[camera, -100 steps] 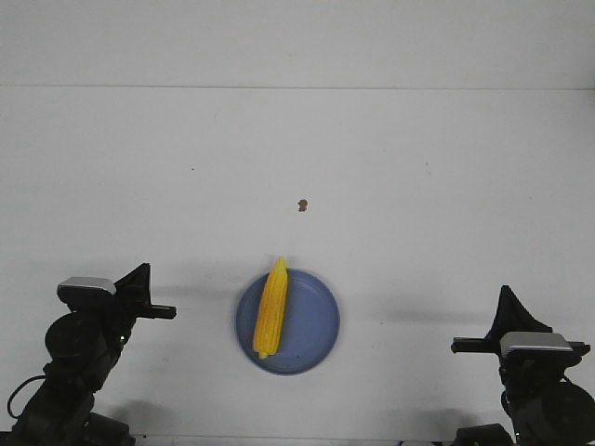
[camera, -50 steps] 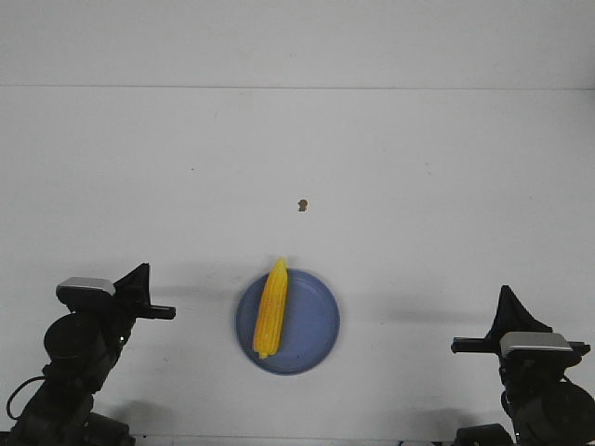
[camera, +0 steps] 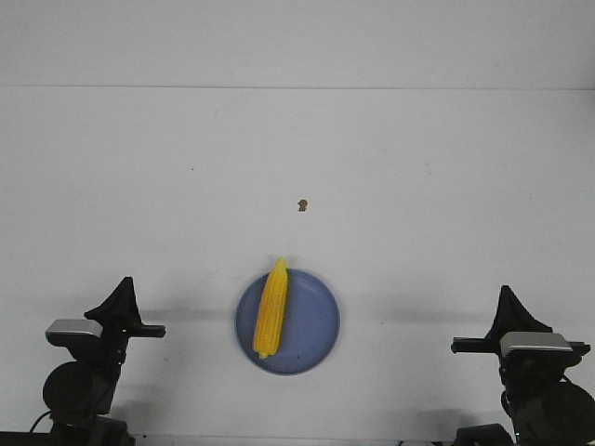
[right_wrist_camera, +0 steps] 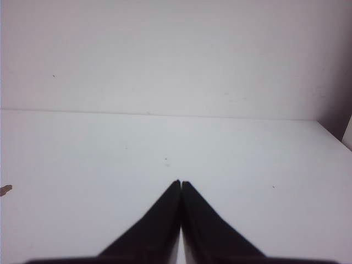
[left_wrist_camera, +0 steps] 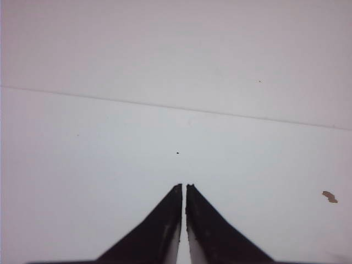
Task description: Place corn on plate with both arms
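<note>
The yellow corn (camera: 271, 308) lies on the left half of the blue plate (camera: 311, 325) near the table's front, its tapered tip reaching over the far rim. My left gripper (camera: 125, 283) is at the front left, well apart from the plate, shut and empty; its tips (left_wrist_camera: 183, 187) almost touch over bare table. My right gripper (camera: 508, 294) is at the front right, also apart from the plate, shut and empty, and it shows closed in the right wrist view (right_wrist_camera: 180, 182). Neither wrist view shows the corn or plate.
A small brown speck (camera: 302, 204) lies on the white table beyond the plate; it also shows in the left wrist view (left_wrist_camera: 329, 196) and at the edge of the right wrist view (right_wrist_camera: 5, 190). The table's far edge meets a white wall.
My left arm has pulled back and turned, so its gripper now points straight forward and sits lower at the front left. The right arm, corn and plate have not moved.
</note>
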Motion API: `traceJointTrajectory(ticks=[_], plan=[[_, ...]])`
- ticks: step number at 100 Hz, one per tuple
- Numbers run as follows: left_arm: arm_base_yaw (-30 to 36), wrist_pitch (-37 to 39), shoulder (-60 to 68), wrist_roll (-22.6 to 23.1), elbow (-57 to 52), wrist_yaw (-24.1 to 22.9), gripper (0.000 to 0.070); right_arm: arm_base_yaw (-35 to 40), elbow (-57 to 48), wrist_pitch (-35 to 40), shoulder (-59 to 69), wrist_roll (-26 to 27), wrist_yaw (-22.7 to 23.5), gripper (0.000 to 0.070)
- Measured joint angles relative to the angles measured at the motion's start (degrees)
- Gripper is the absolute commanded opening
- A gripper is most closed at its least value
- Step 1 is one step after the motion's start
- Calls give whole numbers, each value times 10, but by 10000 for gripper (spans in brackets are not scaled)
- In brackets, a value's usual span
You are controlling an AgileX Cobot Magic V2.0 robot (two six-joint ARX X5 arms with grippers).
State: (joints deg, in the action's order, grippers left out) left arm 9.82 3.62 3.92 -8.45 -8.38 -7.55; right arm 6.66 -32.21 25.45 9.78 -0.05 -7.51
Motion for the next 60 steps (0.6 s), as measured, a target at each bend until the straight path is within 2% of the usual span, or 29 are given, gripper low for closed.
traceJointTrajectory(ticks=[7, 60], plan=[[-6, -2, -38, 0, 23, 0, 12, 0, 0, 0, 0, 0, 0, 4], [-16, -9, -36, 0, 58, 1, 12, 0, 0, -13, 0, 0, 0, 4]])
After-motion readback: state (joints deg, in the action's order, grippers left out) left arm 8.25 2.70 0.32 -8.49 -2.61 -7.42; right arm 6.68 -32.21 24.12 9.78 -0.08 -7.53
